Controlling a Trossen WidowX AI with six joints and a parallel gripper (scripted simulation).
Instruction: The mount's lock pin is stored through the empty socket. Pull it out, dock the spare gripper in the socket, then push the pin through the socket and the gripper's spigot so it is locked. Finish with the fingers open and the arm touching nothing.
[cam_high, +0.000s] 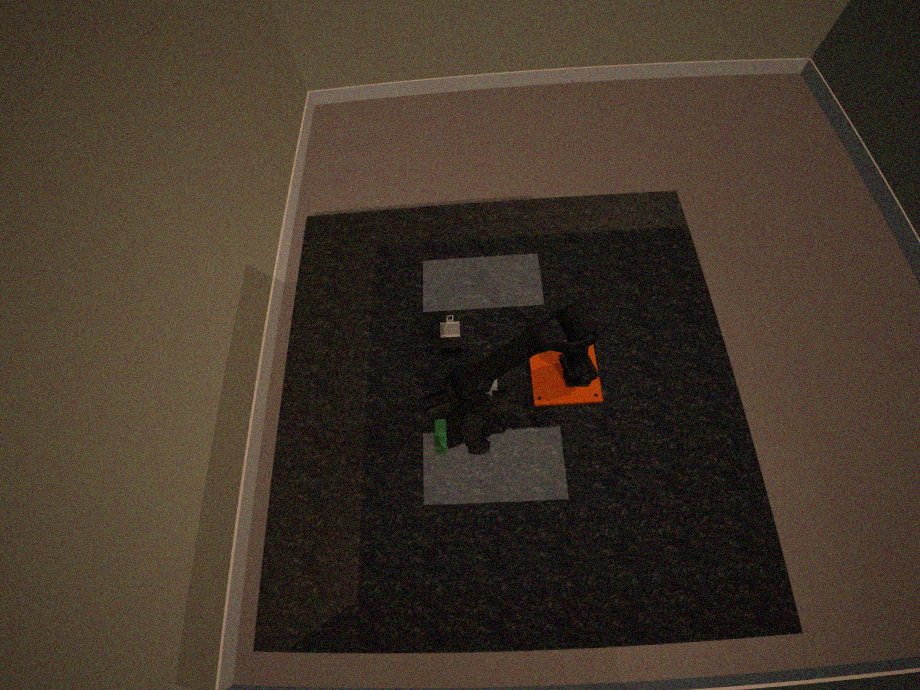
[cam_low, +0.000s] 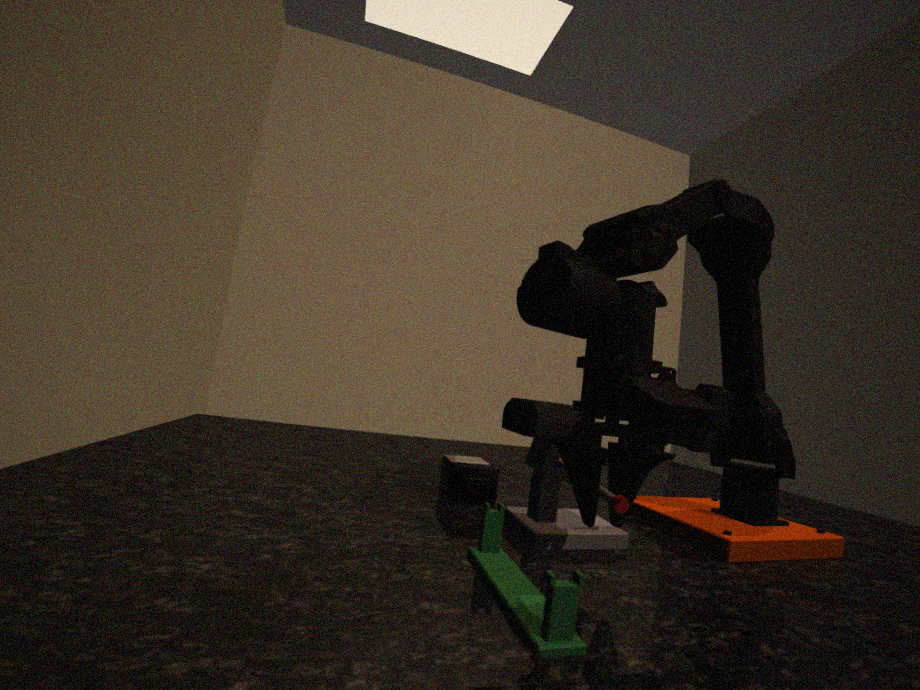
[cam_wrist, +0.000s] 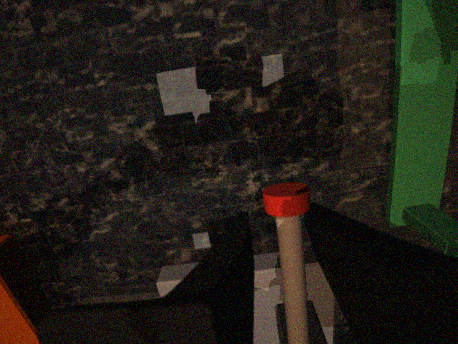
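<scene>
centring the partly open fingers (cam_low: 603, 522) around the pin (cam_low: 620, 504) (cam_wrist: 293, 280), i'd close fully, test the grip, then draw it straight away from the mount (cam_high: 494, 386) (cam_low: 544, 486) (cam_wrist: 265, 322).

From here the pin's cap (cam_low: 621, 504) (cam_wrist: 286, 199) is bright red, its shaft (cam_wrist: 292, 272) plain beige. Lower centre of the exterior view, the cradle (cam_high: 440, 435) (cam_low: 512, 583) (cam_wrist: 420, 125) is green; at right, the arm's base plate (cam_high: 553, 387) (cam_low: 787, 548) (cam_wrist: 12, 315) glows orange. The tabletop (cam_high: 631, 519) (cam_low: 222, 557) (cam_wrist: 100, 165) is mottled black and tan.
</scene>
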